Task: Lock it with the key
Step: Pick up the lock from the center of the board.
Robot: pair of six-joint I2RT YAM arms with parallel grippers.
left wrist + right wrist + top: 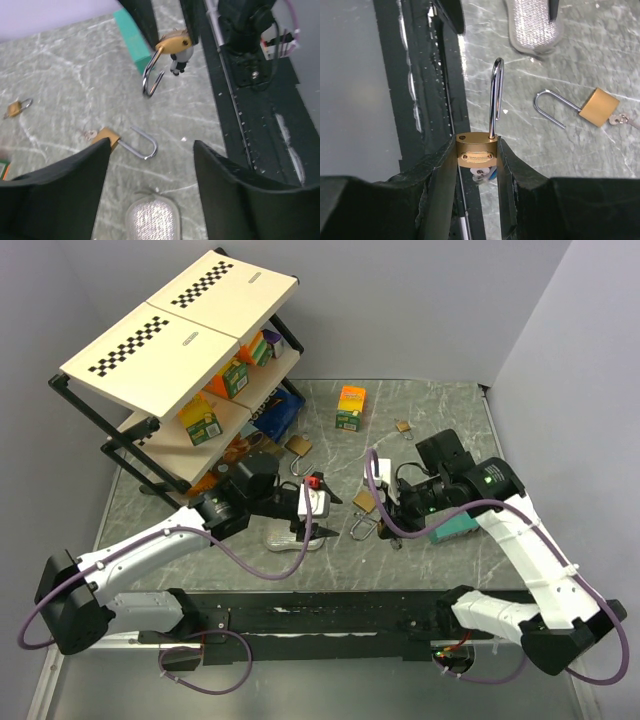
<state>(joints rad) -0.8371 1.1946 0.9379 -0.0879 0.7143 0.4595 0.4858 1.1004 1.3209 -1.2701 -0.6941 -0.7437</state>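
Note:
My right gripper [476, 144] is shut on a brass padlock [477, 151]. Its shackle [495, 95] stands open and points away from the wrist, and a key [482, 174] sits in its underside. In the top view this padlock [362, 526] hangs well above the table, left of the right gripper [376, 522]. The left wrist view shows it too [173, 43]. My left gripper [151, 146] is open and empty over a silver mesh pad [152, 217]. A second open brass padlock [107, 135] with a key lies by its left finger [65, 185].
A slanted shelf [180, 330] with boxes fills the back left. An orange box [351, 406] and two more padlocks [298, 447] [403, 426] lie further back. A teal block [455, 528] lies under the right arm. The black base rail [330, 615] runs along the near edge.

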